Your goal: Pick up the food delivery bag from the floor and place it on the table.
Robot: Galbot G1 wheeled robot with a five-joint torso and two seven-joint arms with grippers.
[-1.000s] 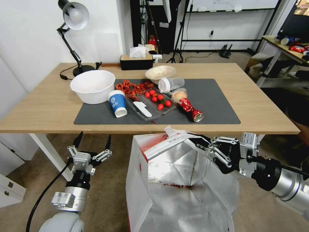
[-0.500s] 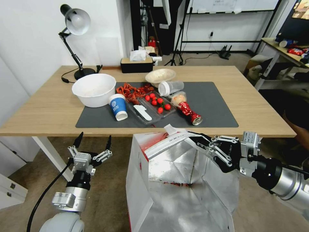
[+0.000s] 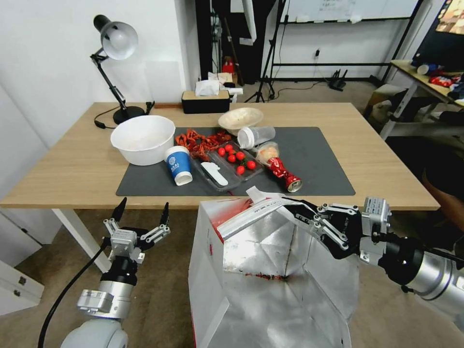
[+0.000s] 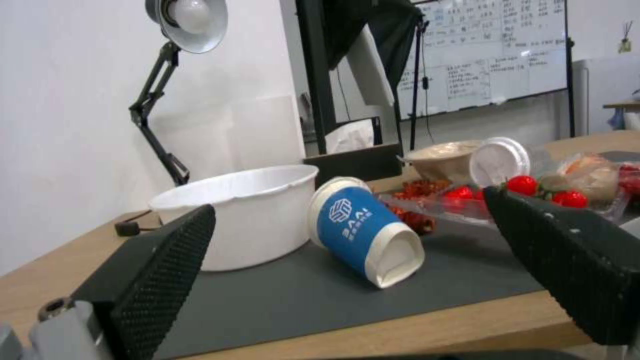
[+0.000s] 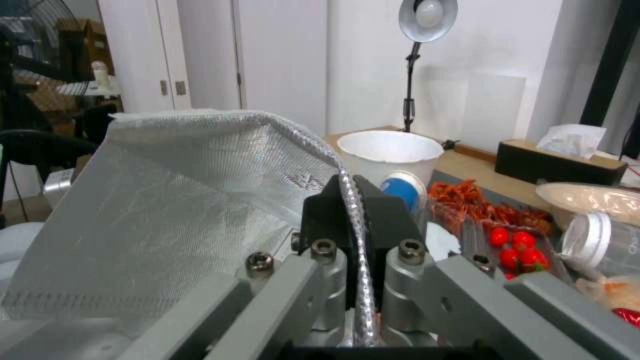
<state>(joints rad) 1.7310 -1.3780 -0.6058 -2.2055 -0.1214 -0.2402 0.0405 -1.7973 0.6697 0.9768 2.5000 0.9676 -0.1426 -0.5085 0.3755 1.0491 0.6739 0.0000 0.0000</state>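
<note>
Right gripper (image 3: 292, 209) clamped on rim of food delivery bag (image 3: 251, 285); bag open, held upright just short of table (image 3: 72, 164) near edge, below top level. Left gripper (image 3: 140, 212) spread wide, holding nothing, near front-left table leg. Mat (image 3: 319, 154) carries white bowl (image 3: 142, 139), tipped blue cup (image 3: 178, 166), tomato tray (image 3: 232, 162), crushed can (image 3: 284, 175), spread over it.

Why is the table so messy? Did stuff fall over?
Yes. On the table's grey mat, a blue paper cup, a clear lidded cup and a crushed red can all lie on their sides, and red scraps are scattered.
</note>
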